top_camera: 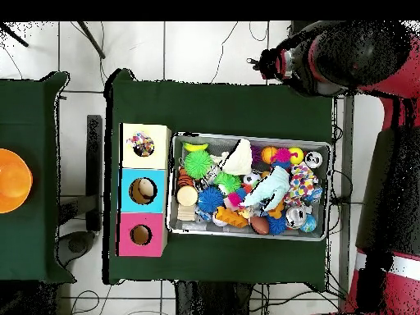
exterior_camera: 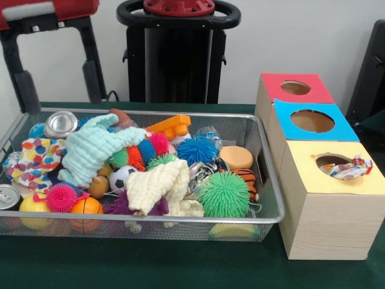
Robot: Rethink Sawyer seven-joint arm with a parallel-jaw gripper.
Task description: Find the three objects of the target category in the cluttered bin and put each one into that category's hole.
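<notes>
Silver mesh basket sits on the green table, packed with toys. Beside it stands the yellow-topped box; one crumpled colourful wrapper lies stuffed in its hole, partly hanging out. A dotted cloth rests at the basket's end farthest from the boxes. The gripper hovers beyond the basket; whether it is open or clenched cannot be told.

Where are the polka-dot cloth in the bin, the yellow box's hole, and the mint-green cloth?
polka-dot cloth (exterior_camera: 37, 158): front view, middle of its folds.
hole (exterior_camera: 329, 161): front view, dark opening left of the stuffed wrapper.
mint-green cloth (exterior_camera: 90, 150): front view, centre of the bunch.
</notes>
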